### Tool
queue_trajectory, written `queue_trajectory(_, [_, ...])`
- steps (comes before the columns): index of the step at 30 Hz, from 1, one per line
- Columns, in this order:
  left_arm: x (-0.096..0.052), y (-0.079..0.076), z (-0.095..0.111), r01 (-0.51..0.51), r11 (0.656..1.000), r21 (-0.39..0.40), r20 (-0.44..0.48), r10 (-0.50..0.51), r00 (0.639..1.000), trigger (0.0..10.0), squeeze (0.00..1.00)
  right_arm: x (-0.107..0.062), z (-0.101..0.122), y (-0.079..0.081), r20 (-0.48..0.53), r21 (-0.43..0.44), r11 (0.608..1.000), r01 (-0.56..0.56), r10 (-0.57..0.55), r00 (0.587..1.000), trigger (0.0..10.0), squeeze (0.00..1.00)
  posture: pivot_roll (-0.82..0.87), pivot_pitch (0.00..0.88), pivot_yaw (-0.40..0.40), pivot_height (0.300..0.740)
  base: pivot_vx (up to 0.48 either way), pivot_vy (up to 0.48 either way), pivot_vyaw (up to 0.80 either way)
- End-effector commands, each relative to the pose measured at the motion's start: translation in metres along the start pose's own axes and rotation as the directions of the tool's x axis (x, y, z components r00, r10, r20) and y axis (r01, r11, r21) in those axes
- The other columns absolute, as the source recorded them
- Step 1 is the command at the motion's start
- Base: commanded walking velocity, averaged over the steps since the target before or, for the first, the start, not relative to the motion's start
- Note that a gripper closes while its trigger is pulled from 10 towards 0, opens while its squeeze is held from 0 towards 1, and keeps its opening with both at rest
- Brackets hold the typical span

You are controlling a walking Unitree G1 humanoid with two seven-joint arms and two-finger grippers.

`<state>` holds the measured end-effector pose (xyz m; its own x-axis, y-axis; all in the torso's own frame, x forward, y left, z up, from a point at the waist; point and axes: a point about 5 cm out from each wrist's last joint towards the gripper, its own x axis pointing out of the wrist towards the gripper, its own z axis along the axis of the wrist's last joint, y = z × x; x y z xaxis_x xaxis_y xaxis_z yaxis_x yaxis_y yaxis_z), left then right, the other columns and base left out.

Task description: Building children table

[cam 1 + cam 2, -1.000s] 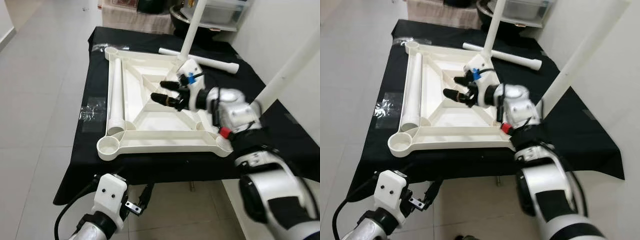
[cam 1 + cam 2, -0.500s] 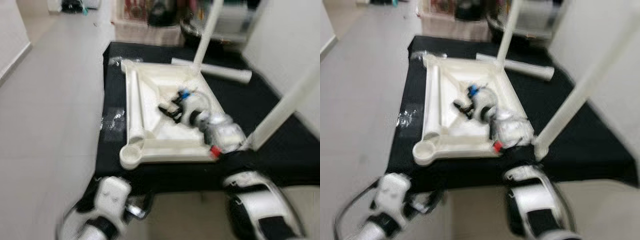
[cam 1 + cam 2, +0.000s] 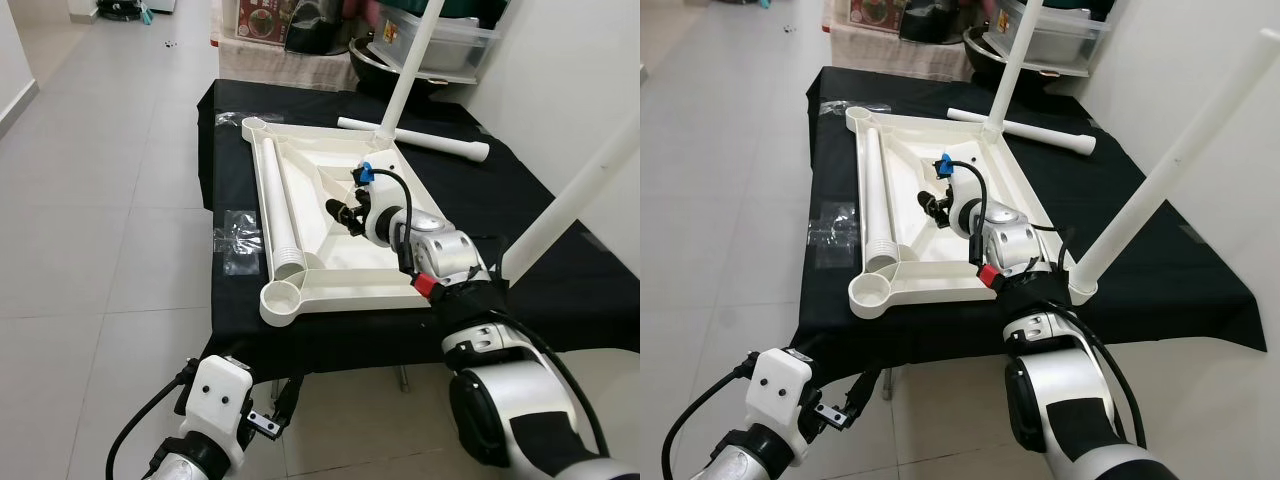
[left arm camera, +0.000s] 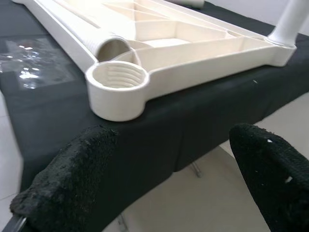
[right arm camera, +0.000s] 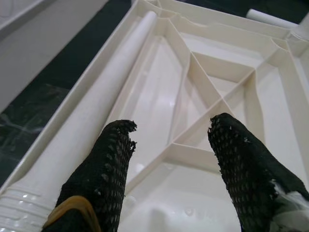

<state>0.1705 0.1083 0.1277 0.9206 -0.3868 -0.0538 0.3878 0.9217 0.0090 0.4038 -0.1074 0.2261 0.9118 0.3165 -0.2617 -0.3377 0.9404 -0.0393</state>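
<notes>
In front of the table's near edge, a little above the table's height, the left gripper (image 4: 164, 159) hangs with its fingers (image 4: 72, 174) spread wide, holding nothing. On the black-covered table (image 3: 560, 270) lies the upturned white tabletop (image 3: 340, 285) (ribbed underside facing up), its empty threaded socket (image 3: 281, 297) at the near left corner. One loose leg (image 3: 279, 210) lies along its left edge. Over the tabletop's middle, the right gripper (image 3: 343, 211) hovers, jaws wide apart and empty. Two legs (image 3: 1180, 150) stand upright at the right corners.

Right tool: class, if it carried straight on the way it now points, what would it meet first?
Probably the ribbed inside of the upturned white tabletop. The right tool, open, hangs just above it, aimed along the ribs; depth is uncertain.
</notes>
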Motion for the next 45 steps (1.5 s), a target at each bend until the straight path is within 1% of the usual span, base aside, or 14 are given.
queue_trajectory(1, [0.0, -0.004, -0.003, 0.013, 1.0, -0.011, -0.014, -0.013, 1.0, 10.0, 0.0, 0.002, 0.001, -0.002, -0.026, 0.062, 0.998, 0.015, -0.014, 1.0, 10.0, 0.0, 0.07, 0.06, -0.163, 0.74, 0.0, 0.0, 0.0])
queue_trajectory(2, [0.0, -0.004, -0.003, 0.013, 1.0, -0.011, -0.014, -0.013, 1.0, 10.0, 0.0, 0.002, 0.001, -0.002, -0.026, 0.062, 0.998, 0.015, -0.014, 1.0, 10.0, 0.0, 0.07, 0.06, -0.163, 0.74, 0.0, 0.0, 0.0])
queue_trajectory(5, [0.0, -0.004, -0.002, 0.015, 1.0, -0.02, -0.017, -0.016, 1.0, 10.0, 0.0, 0.009, 0.003, 0.007, -0.094, 0.112, 0.993, 0.036, -0.026, 0.995, 10.0, 0.0, 0.06, 0.08, -0.167, 0.74, 0.0, 0.0, 0.0])
queue_trajectory(6, [0.001, -0.004, -0.001, 0.015, 1.0, -0.018, -0.012, -0.015, 1.0, 10.0, 0.0, 0.014, 0.002, 0.015, -0.133, 0.132, 0.99, 0.048, -0.03, 0.991, 10.0, 0.0, 0.06, 0.106, -0.165, 0.74, 0.0, 0.0, 0.0])
queue_trajectory(7, [0.001, -0.004, -0.001, 0.015, 1.0, -0.018, -0.012, -0.015, 1.0, 10.0, 0.0, 0.014, 0.002, 0.015, -0.133, 0.132, 0.99, 0.048, -0.03, 0.991, 10.0, 0.0, 0.06, 0.106, -0.165, 0.74, 0.0, 0.0, 0.0])
queue_trajectory(8, [0.002, -0.004, 0.001, 0.012, 1.0, -0.015, -0.006, -0.013, 1.0, 10.0, 0.0, 0.017, 0.002, 0.02, -0.161, 0.155, 0.986, 0.069, -0.044, 0.986, 10.0, 0.0, 0.06, 0.12, -0.176, 0.74, 0.0, 0.0, 0.0])
queue_trajectory(10, [0.002, -0.005, 0.003, 0.005, 1.0, -0.008, -0.002, -0.005, 1.0, 10.0, 0.0, 0.02, 0.002, 0.032, -0.186, 0.16, 0.985, 0.071, -0.04, 0.982, 10.0, 0.0, 0.05, 0.127, -0.191, 0.74, 0.0, 0.0, 0.0])
queue_trajectory(16, [-0.001, -0.009, 0.006, 0.0, 1.0, -0.015, -0.001, 0.0, 1.0, 10.0, 0.0, 0.024, 0.001, 0.045, -0.198, 0.135, 0.988, 0.075, -0.047, 0.979, 10.0, 0.0, 0.05, 0.148, -0.202, 0.74, 0.0, 0.0, 0.0])
queue_trajectory(20, [-0.003, -0.01, 0.007, 0.0, 1.0, -0.021, -0.002, 0.0, 1.0, 10.0, 0.0, 0.024, 0.001, 0.051, -0.212, 0.184, 0.979, 0.086, -0.046, 0.976, 10.0, 0.0, 0.05, 0.159, -0.206, 0.74, 0.0, 0.0, 0.0])
queue_trajectory(33, [-0.011, -0.015, 0.011, -0.005, 1.0, -0.026, -0.011, 0.004, 1.0, 10.0, 0.0, 0.026, -0.011, 0.063, -0.277, 0.235, 0.964, 0.124, -0.056, 0.959, 10.0, 0.0, 0.04, 0.208, -0.233, 0.74, 0.0, 0.0, 0.0])
queue_trajectory(42, [-0.016, -0.021, 0.012, -0.004, 0.999, -0.04, -0.027, 0.003, 1.0, 10.0, 0.0, 0.027, -0.019, 0.069, -0.295, 0.195, 0.974, 0.114, -0.052, 0.954, 10.0, 0.0, 0.04, 0.219, -0.245, 0.74, 0.0, 0.0, 0.0])
queue_trajectory(43, [-0.017, -0.022, 0.012, -0.001, 0.999, -0.046, -0.03, 0.0, 1.0, 10.0, 0.0, 0.027, -0.022, 0.07, -0.296, 0.16, 0.981, 0.112, -0.06, 0.953, 10.0, 0.0, 0.04, 0.221, -0.251, 0.74, 0.0, 0.0, 0.0])
queue_trajectory(44, [-0.018, -0.024, 0.012, 0.001, 0.999, -0.054, -0.029, -0.003, 1.0, 10.0, 0.0, 0.028, -0.024, 0.072, -0.297, 0.126, 0.987, 0.102, -0.06, 0.953, 9.4, 0.0, 0.03, 0.221, -0.258, 0.74, 0.0, 0.0, 0.0])
queue_trajectory(45, [-0.018, -0.024, 0.012, 0.001, 0.999, -0.054, -0.029, -0.003, 1.0, 10.0, 0.0, 0.028, -0.024, 0.072, -0.297, 0.126, 0.987, 0.102, -0.06, 0.953, 9.4, 0.0, 0.03, 0.221, -0.258, 0.74, 0.0, 0.0, 0.0])
